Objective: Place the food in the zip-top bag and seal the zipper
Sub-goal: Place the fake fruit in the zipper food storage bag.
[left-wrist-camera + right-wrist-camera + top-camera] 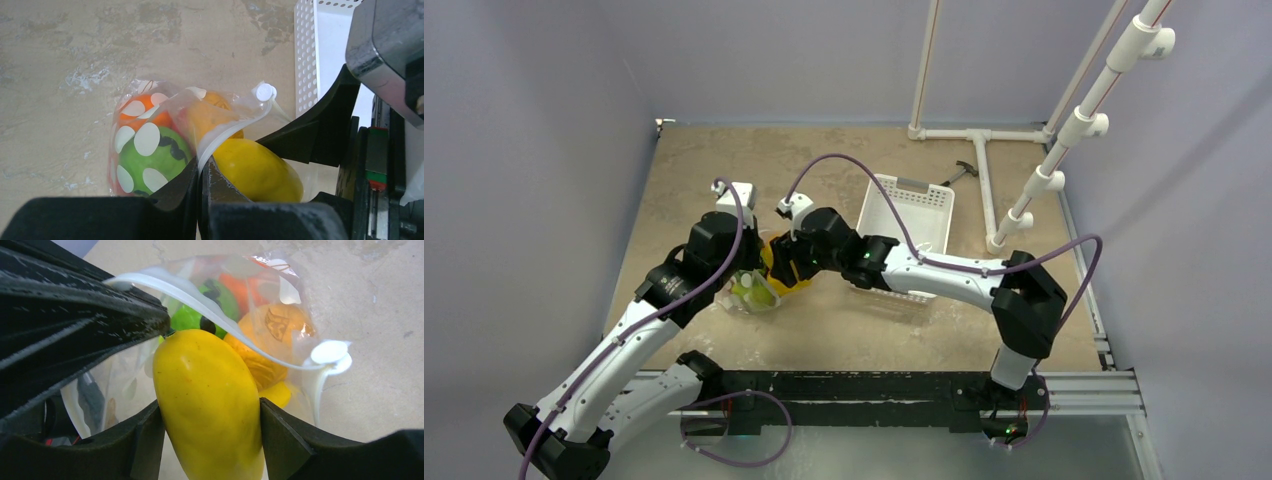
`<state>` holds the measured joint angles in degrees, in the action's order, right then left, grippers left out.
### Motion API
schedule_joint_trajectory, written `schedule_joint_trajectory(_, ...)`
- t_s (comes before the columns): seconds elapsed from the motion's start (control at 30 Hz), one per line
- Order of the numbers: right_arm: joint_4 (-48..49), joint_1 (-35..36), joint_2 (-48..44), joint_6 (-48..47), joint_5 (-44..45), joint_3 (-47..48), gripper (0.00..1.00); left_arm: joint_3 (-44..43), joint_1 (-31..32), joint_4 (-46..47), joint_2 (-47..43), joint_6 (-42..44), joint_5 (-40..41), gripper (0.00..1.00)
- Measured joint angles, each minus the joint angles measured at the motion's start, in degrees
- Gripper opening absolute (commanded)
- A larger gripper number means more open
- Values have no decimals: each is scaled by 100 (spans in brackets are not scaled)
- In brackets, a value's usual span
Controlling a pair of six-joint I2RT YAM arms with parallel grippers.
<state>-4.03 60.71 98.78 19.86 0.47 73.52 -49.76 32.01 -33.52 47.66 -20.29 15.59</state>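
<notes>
The clear zip-top bag (pixel 131 102) lies on the table with its mouth toward both grippers. Inside it are a dark-striped green fruit (pixel 155 155), an orange piece (pixel 150 115) and another orange one (pixel 270 340). My left gripper (pixel 202 167) is shut on the pale zipper (pixel 230 132) at the edge of the mouth, holding that edge up. My right gripper (pixel 210 415) is shut on a long yellow fruit (pixel 210 400), which sits at the bag's mouth, its far end past the zipper (pixel 210 315). From above, the two grippers meet over the bag (pixel 749 292).
A white slotted basket (pixel 904 215) stands just right of the bag, close to the right arm's forearm. A white pipe frame (pixel 984 180) and a small dark tool (pixel 959 175) lie at the back right. Walls close in the table on the left and at the back.
</notes>
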Motion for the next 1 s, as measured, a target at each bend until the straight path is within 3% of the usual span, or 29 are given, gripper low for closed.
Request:
schedule_joint_trajectory(0.17,83,70,192,85,4,179,63,0,-7,0,0,17,9,0)
schedule_joint_trajectory(0.33,232,227,415,267,46,332,88,0,-7,-24,0,50,22,0)
schedule_joint_trajectory(0.43,232,243,463,376,168,334,97,0,-24,-85,-28,87,94,0)
schedule_joint_trajectory(0.77,177,323,361,710,656,302,99,0,-46,-72,-26,127,133,0)
schedule_joint_trajectory(1.0,208,415,-697,1040,907,-33,98,0,-42,-2,7,122,85,0)
